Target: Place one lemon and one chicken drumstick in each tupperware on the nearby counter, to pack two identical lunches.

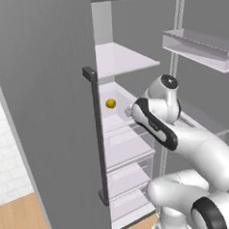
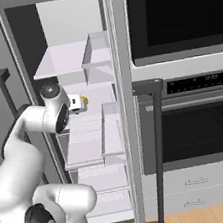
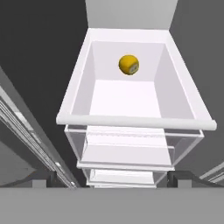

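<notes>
A yellow lemon (image 1: 111, 103) (image 2: 84, 101) (image 3: 129, 64) lies toward the back of a white walled fridge shelf (image 3: 135, 123). My gripper (image 2: 76, 102) (image 3: 113, 178) is inside the open fridge, held a little in front of the lemon and above the shelf's front rim. It is open, with nothing between its dark fingertips (image 3: 43, 178). In the left base view my hand (image 1: 129, 110) sits just right of the lemon. The tupperware, the counter and any chicken drumstick are out of view.
The grey fridge door (image 1: 49, 116) with its dark handle (image 1: 96, 137) stands closed on the left. The other door's shelf bins (image 1: 199, 47) are on the right. Another white shelf (image 2: 60, 60) hangs above, clear drawers (image 3: 127, 153) sit below. A wall oven (image 2: 198, 136) adjoins the fridge.
</notes>
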{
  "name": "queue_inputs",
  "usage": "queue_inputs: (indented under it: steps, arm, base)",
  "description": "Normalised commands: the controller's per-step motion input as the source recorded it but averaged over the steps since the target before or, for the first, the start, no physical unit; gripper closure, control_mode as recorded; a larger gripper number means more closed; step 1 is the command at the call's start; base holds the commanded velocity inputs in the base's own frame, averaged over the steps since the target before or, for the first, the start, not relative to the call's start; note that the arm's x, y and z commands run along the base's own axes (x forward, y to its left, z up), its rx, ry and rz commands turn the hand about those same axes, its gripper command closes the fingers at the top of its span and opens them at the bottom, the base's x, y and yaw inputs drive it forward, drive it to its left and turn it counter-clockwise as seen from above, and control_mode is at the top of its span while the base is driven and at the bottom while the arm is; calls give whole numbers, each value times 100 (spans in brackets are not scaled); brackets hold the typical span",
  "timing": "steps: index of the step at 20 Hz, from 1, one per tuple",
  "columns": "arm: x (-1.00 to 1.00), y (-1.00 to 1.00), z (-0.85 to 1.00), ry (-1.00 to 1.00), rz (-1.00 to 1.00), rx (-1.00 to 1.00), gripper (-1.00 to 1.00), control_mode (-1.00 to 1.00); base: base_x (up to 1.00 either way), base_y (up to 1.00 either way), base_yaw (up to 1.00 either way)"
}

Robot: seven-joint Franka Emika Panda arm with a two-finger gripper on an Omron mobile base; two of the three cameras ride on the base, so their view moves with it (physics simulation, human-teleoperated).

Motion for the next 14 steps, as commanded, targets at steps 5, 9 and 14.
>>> queue_inputs:
  steps: [5, 9, 14]
  arm:
    - [75, 4, -24, 0, 0, 2, -100, -100]
    - [77, 15, -32, 0, 1, 0, -100, -100]
    - [78, 8, -22, 0, 2, 0, -100, -100]
  base:
    - [0, 0, 0]
    - [0, 0, 0]
    - [0, 0, 0]
